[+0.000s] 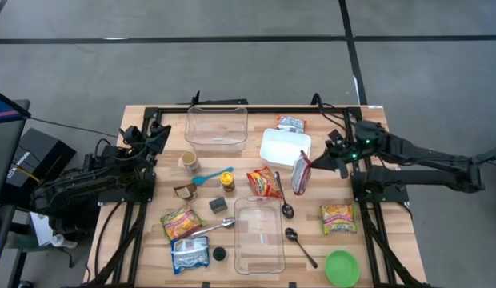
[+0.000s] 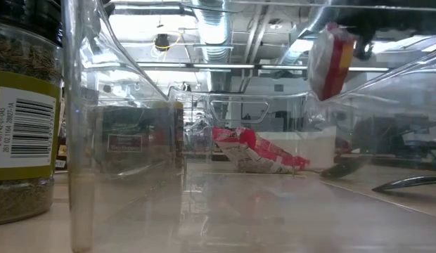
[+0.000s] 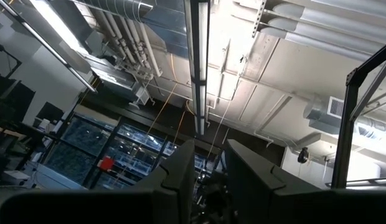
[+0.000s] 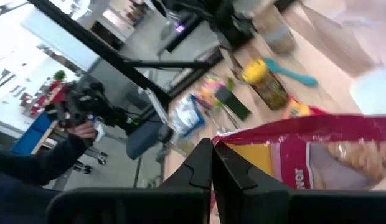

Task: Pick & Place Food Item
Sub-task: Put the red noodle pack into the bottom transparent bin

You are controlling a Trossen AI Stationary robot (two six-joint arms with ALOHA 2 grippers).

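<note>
Your right gripper is clenched on the top edge of a red snack packet, which hangs just below the fingers, lifted off the table beside the white container. Expect it to be light, soft and crinkly, likely to swing and slip, so hold it by the sealed seam. Your left gripper waits, fingers slightly parted and holding nothing.

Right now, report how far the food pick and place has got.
Done: the right gripper is shut on a red snack packet, lifted beside the white container. Left: placing it; both clear bins look empty. The left gripper waits at the table's left edge.
</note>
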